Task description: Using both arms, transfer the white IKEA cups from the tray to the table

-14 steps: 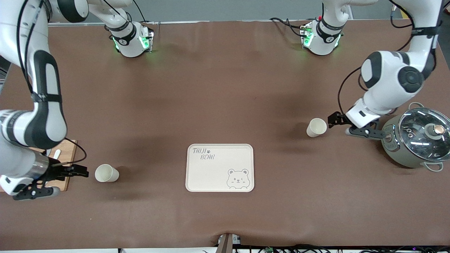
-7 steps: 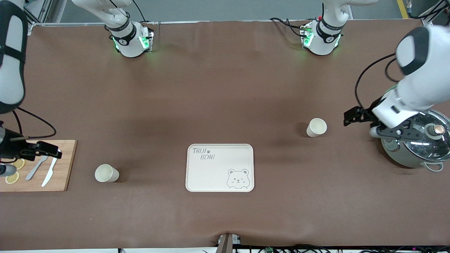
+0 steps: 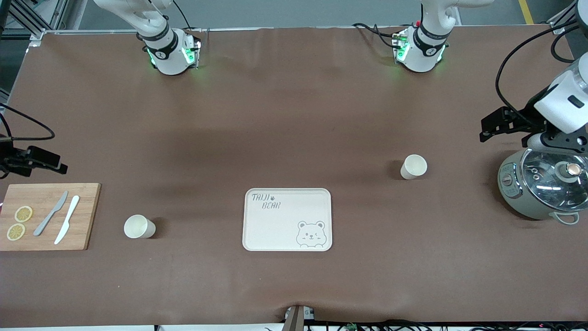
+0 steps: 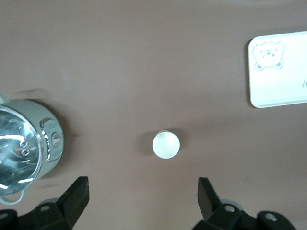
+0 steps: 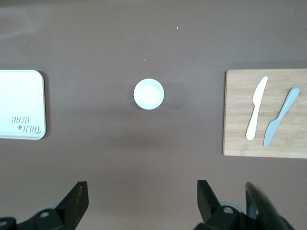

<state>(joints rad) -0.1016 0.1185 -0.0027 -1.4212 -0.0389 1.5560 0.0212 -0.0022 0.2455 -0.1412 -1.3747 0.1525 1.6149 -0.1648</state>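
Two white IKEA cups stand upright on the brown table. One cup [image 3: 138,226] is beside the bear tray [image 3: 257,230], toward the right arm's end; it also shows in the right wrist view [image 5: 148,94]. The other cup [image 3: 414,166] stands toward the left arm's end, farther from the front camera than the tray; it also shows in the left wrist view [image 4: 166,144]. My left gripper [image 3: 490,128] [image 4: 143,196] is open and empty, raised over the table beside the pot. My right gripper [image 3: 55,163] [image 5: 142,199] is open and empty, raised over the table by the cutting board.
A grey pot with a glass lid [image 3: 542,184] stands at the left arm's end. A wooden cutting board [image 3: 87,216] with two knives and lemon slices lies at the right arm's end. The tray [image 4: 278,86] [image 5: 19,96] holds nothing.
Both grippers have drawn back from the cups toward the table's ends and risen. Both cups stay where they were.
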